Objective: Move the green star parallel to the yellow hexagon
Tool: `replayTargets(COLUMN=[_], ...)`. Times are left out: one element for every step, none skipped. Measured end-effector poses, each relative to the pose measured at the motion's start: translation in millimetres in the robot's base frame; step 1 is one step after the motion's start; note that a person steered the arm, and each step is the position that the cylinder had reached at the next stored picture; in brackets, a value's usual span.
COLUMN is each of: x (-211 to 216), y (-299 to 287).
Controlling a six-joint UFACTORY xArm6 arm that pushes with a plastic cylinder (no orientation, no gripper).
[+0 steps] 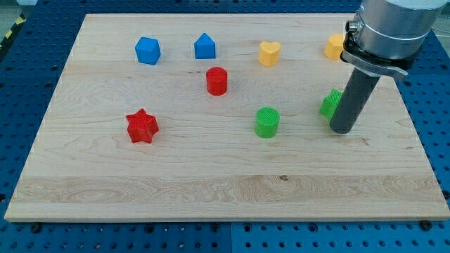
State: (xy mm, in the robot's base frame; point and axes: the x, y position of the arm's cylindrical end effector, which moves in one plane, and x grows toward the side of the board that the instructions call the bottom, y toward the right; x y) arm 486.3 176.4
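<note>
Camera view, read from the view's left toward our rod: a red star (142,126) lies far to the left of my tip (342,129), with a blue cube-like block (148,50) and a blue house-shaped block (204,46) up and far left of it. A red cylinder (217,81) stands up-left of the tip, nearer the middle, and a yellow heart (268,53) sits higher still. A green cylinder (267,121) rests to the tip's left at about the same height.

Just beside the rod, on its left flank, a green block (331,103) peeks out, partly hidden; we take it for the green star, though its shape cannot be made out. It seems to touch the rod or nearly so. Above it, close to the arm's collar, an orange-yellow block (335,46) shows only in part; we judge this to be the yellow hexagon.

We carry no claw, so there is nothing open or shut to report: only a bare rod pressed low on the tabletop (211,190). We judge the rod sits at the star's right side to nudge it into line with the hexagon.

The tabletop is pale wood with visible grain, resting on a blue perforated base (429,105).
</note>
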Motion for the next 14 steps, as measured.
replayTargets(x=[0.0,-0.9,-20.2,-50.4,-69.1,-80.0,-85.3,-85.3,-79.7,-75.2,-59.3,-40.6,-1.4,-9.3], y=[-21.6,-52.6,-78.5,-89.1,-83.4,-78.8,-72.9,-72.5,-71.6,-41.1,-11.0,8.3,14.2,4.3])
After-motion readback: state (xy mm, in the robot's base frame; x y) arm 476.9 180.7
